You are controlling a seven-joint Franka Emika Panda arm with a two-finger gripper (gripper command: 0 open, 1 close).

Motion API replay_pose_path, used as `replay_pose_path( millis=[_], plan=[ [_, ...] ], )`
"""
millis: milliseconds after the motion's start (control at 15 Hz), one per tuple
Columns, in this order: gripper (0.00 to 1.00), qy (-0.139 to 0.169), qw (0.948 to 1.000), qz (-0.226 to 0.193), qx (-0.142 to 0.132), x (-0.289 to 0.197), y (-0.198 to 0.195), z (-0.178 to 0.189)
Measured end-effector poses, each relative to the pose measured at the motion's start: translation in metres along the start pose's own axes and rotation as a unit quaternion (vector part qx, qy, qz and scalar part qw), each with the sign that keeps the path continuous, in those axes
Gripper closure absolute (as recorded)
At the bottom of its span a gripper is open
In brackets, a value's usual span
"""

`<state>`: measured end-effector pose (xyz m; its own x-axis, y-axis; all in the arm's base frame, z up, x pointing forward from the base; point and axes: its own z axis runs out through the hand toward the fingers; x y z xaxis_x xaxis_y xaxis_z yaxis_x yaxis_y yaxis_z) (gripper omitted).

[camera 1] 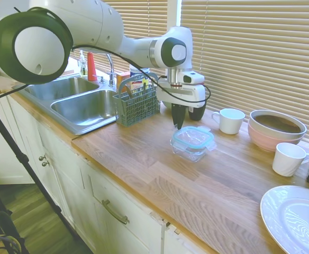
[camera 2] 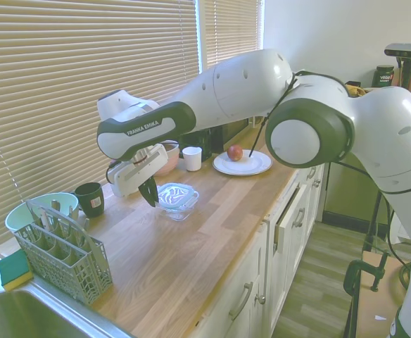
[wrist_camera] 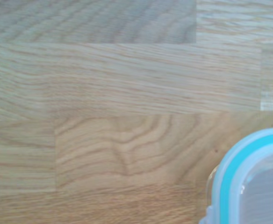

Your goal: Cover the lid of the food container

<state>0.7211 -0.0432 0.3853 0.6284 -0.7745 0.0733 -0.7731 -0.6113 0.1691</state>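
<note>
Fingers (camera 1: 178, 123) hang closed and empty just left of the clear teal-rimmed lid (camera 1: 192, 136), which lies on the clear rounded-square food container (camera 1: 190, 150) mid-tabletop (camera 1: 144, 159); pressing each snap tab down evenly should seat it.

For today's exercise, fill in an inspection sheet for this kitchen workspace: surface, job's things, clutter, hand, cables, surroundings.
Surface: wooden countertop, bare grain in front of the tub.
Job's things: lid with teal rim lies on the food container.
Clutter: white mugs, stacked bowls, white plate, cutlery basket, dark mug, apple.
Hand: hand shut, empty, beside the lid.
Cables: nothing seen on the counter.
Surroundings: sink, window blinds, white cabinets.
</note>
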Motion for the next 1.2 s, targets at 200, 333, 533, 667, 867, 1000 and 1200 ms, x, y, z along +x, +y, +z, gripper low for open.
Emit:
replay_pose_path(
  millis=[200, 333, 533, 667, 867, 1000, 1200],
  plan=[
    [1.00, 0.000, 1.0000, 0.005, 0.004, 0.002, 0.013, -0.010],
    [1.00, -0.002, 1.0000, 0.004, 0.005, 0.000, 0.017, -0.014],
    [0.00, -0.008, 1.0000, 0.000, 0.001, -0.005, 0.015, -0.008],
    [0.00, -0.010, 1.0000, -0.001, -0.001, -0.006, 0.015, -0.006],
    [0.00, -0.010, 0.9999, -0.001, -0.001, -0.007, 0.015, -0.005],
    [0.00, -0.010, 1.0000, 0.000, -0.001, -0.006, 0.015, -0.003],
    [0.00, -0.008, 1.0000, 0.002, 0.002, -0.004, 0.017, -0.001]
  ],
)
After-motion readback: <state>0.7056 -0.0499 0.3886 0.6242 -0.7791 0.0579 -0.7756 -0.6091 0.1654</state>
